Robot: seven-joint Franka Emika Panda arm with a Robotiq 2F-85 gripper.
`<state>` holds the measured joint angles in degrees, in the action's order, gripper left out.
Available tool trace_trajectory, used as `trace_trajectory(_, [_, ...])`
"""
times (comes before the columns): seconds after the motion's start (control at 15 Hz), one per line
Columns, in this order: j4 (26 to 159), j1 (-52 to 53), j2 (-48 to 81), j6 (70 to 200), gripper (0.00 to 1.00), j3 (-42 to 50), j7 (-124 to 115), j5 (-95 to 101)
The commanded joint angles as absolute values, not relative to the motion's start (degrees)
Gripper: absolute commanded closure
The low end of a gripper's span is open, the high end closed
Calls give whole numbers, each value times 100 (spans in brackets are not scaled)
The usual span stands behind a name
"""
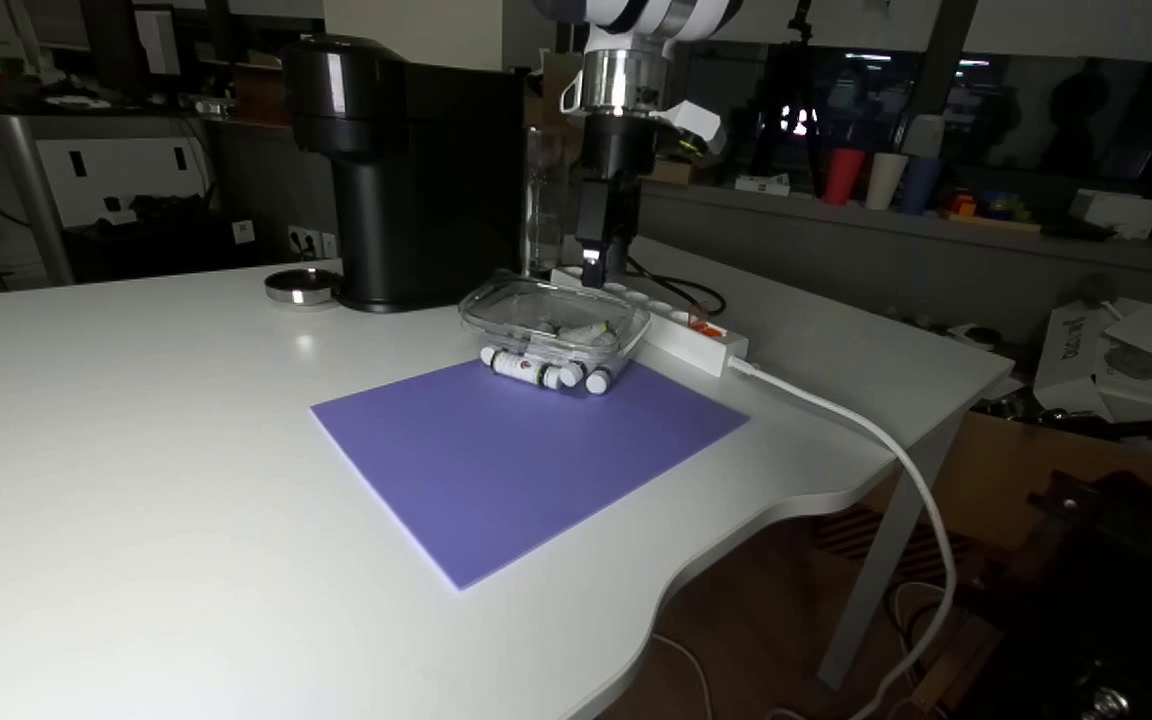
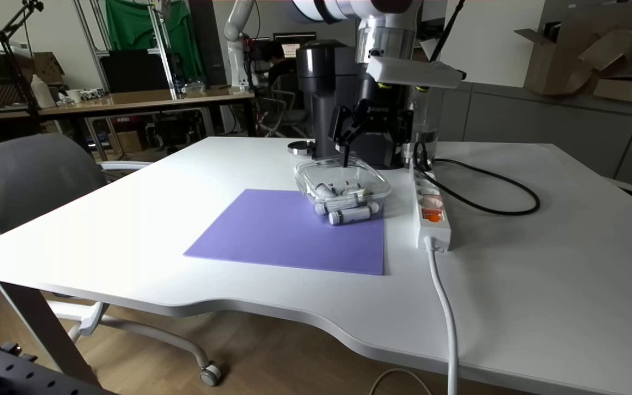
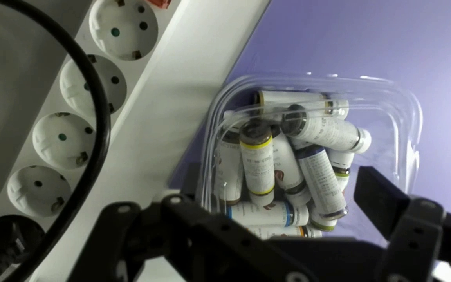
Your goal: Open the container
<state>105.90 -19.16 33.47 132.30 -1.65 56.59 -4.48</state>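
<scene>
Looking thin and slick, the container (image 3: 383, 150) likely flexes; the gripper (image 3: 278, 176), fingers (image 3: 380, 199) parted, should pinch its rim (image 3: 415, 117) lightly.

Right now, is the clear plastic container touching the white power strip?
Apart. In an exterior view, white tabletop shows between the container and the power strip; the wrist view shows a gap too.

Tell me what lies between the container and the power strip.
In the wrist view, white tabletop by the power strip, then a sliver of purple sheet by the container; the hand hides part.
</scene>
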Motion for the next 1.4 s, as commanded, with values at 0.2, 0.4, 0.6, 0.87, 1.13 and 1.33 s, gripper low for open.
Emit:
trace_trajectory(0.2, [9983,-2071,3769,12712,0,-228,6404,-724])
trace_trajectory(0.4, [9811,-2045,3916,12637,0,-207,6465,-758])
trace_trajectory(0.6, [9678,-2025,4035,12655,0,-200,6461,-744])
trace_trajectory(0.87, [9587,-2005,4114,12658,0,-229,6499,-732])
trace_trajectory(1.13, [9622,-2001,4106,12664,0,-289,6535,-751])
trace_trajectory(1.33, [9713,-1994,4011,12737,0,-341,6578,-777])
